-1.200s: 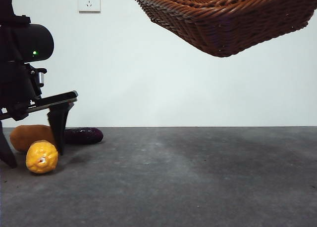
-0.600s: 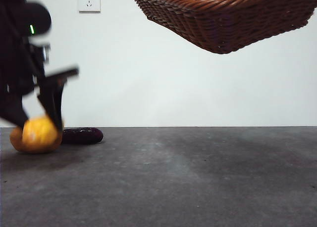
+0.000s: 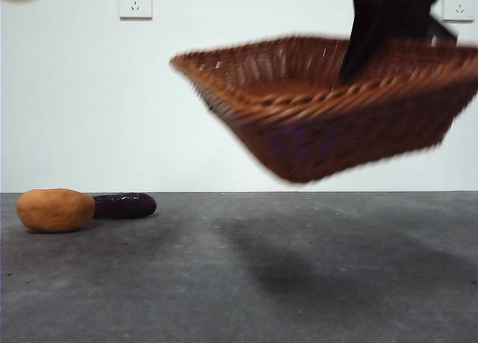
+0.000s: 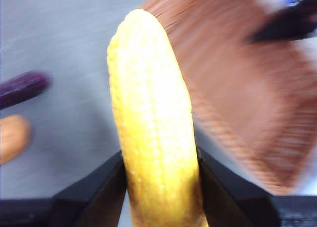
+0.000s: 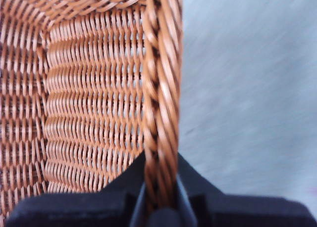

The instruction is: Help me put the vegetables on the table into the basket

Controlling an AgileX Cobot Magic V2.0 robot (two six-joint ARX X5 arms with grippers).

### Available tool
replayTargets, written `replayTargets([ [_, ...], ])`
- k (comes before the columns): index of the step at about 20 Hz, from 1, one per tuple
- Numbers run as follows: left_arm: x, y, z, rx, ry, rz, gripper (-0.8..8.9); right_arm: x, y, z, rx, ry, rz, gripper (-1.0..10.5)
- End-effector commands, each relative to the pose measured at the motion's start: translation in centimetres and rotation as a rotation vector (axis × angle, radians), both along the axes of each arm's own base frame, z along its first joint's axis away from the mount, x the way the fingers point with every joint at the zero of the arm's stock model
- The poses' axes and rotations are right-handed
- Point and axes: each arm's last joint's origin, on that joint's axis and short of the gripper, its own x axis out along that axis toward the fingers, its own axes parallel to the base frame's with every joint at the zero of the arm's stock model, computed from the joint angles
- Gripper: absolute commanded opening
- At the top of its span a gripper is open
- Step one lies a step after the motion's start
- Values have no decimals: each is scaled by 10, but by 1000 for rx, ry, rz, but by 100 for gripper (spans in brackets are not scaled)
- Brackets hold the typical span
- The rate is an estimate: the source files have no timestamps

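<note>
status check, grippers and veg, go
Left gripper shut on yellow vegetable, aloft. Right gripper shut on basket rim, airborne. Potato, purple vegetable on table.

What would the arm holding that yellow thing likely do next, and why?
Probably carry the yellow vegetable sideways until it is over the basket, then let go. The left pincer grips it high above the table, and the right pincer holds the basket by its rim, tilted in mid-air and open to receive it.

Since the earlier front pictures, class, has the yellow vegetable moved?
Yes. The yellow vegetable has left the table beside the potato and gone up, shut in the left gripper above the table, near the wall socket's height.
</note>
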Motion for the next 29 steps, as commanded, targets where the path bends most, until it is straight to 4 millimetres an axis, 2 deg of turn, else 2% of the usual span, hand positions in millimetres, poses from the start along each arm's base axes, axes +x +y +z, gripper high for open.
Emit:
replayTargets([
  [1, -9, -9, -1, 7, -7, -101, -8, 0, 5, -18, 71, 53, -26, -16],
  [3, -9, -25, -3, 9, -4, -186, -8, -2, 10, -30, 62, 86, -13, -16],
  [5, -4, -49, -7, 6, -8, -276, -8, -3, 18, -36, 54, 105, 12, -16],
  [7, 4, -86, -16, 2, -11, -379, -8, -5, 28, -38, 52, 107, 43, -16],
  [9, 14, -120, -38, 60, 17, -410, -8, -7, 31, -38, 48, 105, 55, -16],
  [12, 28, -148, -74, 171, 117, -437, -9, -7, 31, -39, 43, 103, 49, -16],
  [15, 36, -161, -93, 212, 152, -445, -9, -7, 31, -38, 43, 99, 48, -16],
  [19, 40, -165, -102, 235, 175, -440, 7, -6, 31, -38, 48, 88, 48, -16],
  [20, 40, -165, -103, 234, 178, -443, 61, -6, 31, -38, 48, 87, 49, -16],
  [21, 40, -165, -103, 234, 178, -444, 198, -6, 31, -38, 48, 86, 49, -16],
  [22, 40, -165, -103, 234, 178, -444, 432, -6, 31, -37, 49, 82, 49, -16],
  [23, 40, -165, -103, 234, 178, -444, 554, -5, 32, -37, 51, 79, 49, -16],
  [29, 38, -165, -97, 205, 177, -468, 561, -4, 32, -36, 53, 61, 44, -16],
])
